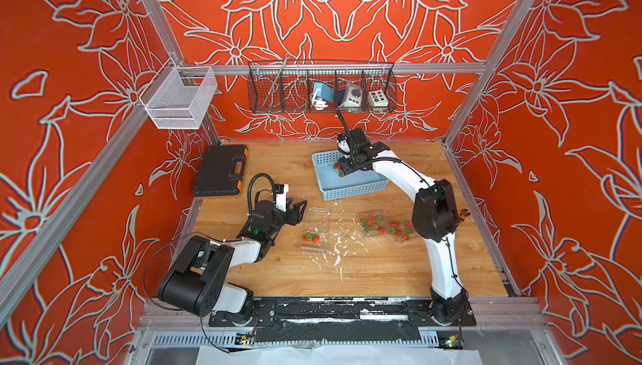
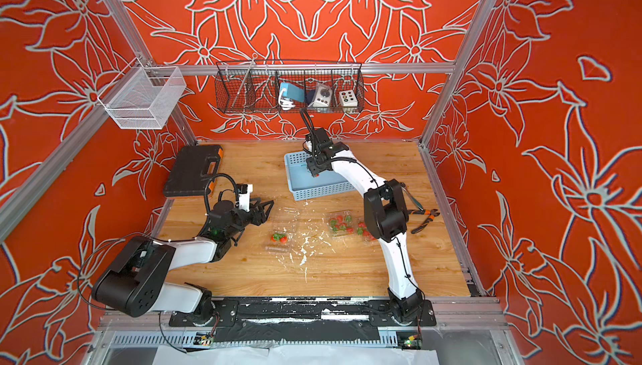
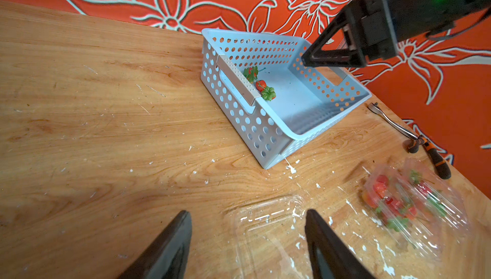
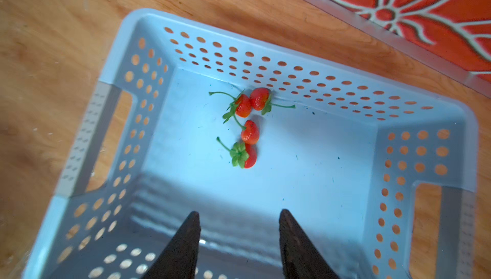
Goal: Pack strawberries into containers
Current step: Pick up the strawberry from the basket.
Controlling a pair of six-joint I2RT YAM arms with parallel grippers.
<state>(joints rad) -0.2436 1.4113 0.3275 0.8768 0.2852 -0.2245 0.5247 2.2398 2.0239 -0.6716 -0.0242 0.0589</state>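
Right tool point(image 4: 239, 211) hangs over the light-blue basket point(image 4: 265, 60), jaws spread, nothing between them. The basket sits near the back edge of the counter point(image 1: 347, 269), about midway along it. Four strawberries point(image 4: 249, 131) lie on its floor in a tight cluster. The two farthest from the tool rest against the perforated wall, and stems touch or cross neighbours.

Left tool point(image 3: 247, 211) is low over the counter toward the left edge, jaws apart, empty. It stands at the open lid of the near container point(image 1: 314, 231), which holds a few berries. Whether it touches the plastic, cannot tell. Two fuller containers point(image 1: 373, 224) lie side by side toward the right edge, and the right arm's elbow hangs close by the outer one.

Risks, as I judge them:
- The cluster is close. Closing on one berry may catch a neighbour's stem and lift two, then shed one on the way across.
- Wall berries: a jaw could strike the wall and shove the basket instead of seating round the fruit.
- The berries are small and rounded, so a shallow pinch may squirt one out.
- The clamshells look light. One left unsteadied may skid, or its lid may flop shut.
- The right elbow, swinging back, could clip the fuller containers.
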